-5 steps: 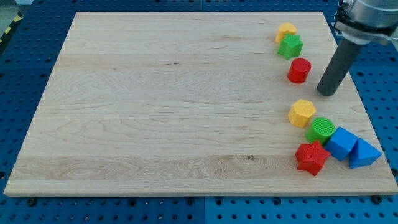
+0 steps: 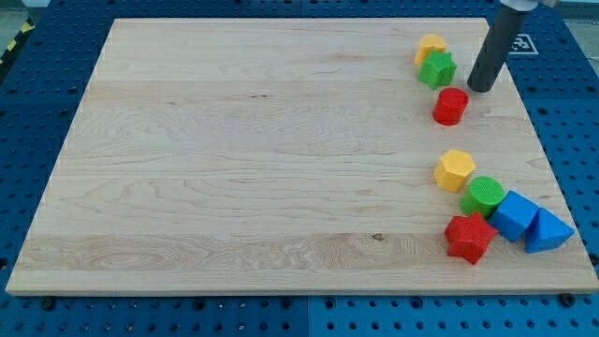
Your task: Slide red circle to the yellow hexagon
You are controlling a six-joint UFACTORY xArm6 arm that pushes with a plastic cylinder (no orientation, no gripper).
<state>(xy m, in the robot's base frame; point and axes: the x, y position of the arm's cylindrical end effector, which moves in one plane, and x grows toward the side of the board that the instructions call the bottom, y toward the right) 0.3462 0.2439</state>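
The red circle [image 2: 450, 106] sits on the wooden board [image 2: 243, 159] at the view's upper right. The yellow hexagon [image 2: 455, 170] lies below it, apart from it, toward the right edge. My tip [image 2: 481, 88] rests on the board just up and to the right of the red circle, with a small gap between them, and to the right of the green block [image 2: 437, 69].
A yellow block [image 2: 430, 47] touches the green block at the upper right. Below the yellow hexagon sit a green circle [image 2: 483, 197], a red star [image 2: 468, 238], a blue cube [image 2: 514, 214] and a blue triangle [image 2: 547, 231] near the right edge.
My tip has moved up and slightly left, from right of and below the red circle to its upper right. No block has moved.
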